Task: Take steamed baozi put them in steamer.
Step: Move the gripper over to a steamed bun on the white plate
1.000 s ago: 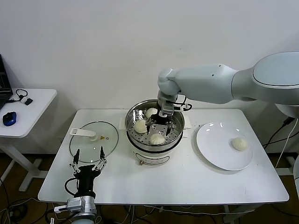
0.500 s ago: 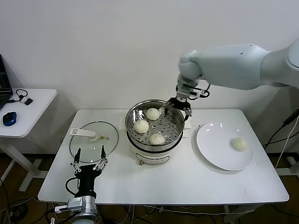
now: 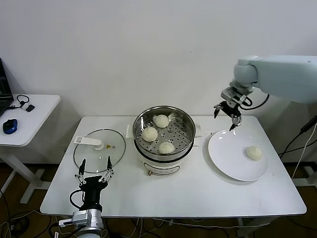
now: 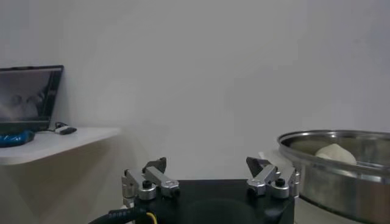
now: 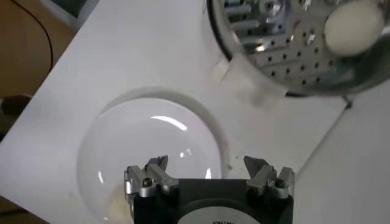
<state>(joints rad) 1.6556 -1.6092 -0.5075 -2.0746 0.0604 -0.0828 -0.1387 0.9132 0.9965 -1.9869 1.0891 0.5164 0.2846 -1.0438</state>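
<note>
The white rectangular table [image 3: 198,193] carries everything I work with. At its middle stands the round shiny stainless-steel steamer [image 3: 164,136] on its white electric base, its perforated basket showing in my right wrist view [image 5: 292,42] and its rim in my left wrist view [image 4: 341,170]. To the robot's right of it lies the round white plate [image 3: 230,161], also below my right wrist camera [image 5: 152,158]; to the robot's left lies the flat round glass lid with a white handle [image 3: 99,148].

My right arm reaches out over the table, and my right gripper [image 3: 225,116] hangs in the air above the far edge of the plate, well apart from the steamer. Its jaws stand wide open and empty [image 5: 207,176]. My left gripper [image 3: 94,173] is parked at the near edge of the table, just in front of the glass lid, fingers spread apart and holding nothing [image 4: 210,179].

Three small cream-white domed steamed baozi [image 3: 157,134] sit inside the steamer basket, spaced apart from one another; one shows in each wrist view [image 5: 353,27] [image 4: 332,153]. The fourth bun [image 3: 253,152] rests on the plate, toward its right side, near my right gripper but not touched by it.
</note>
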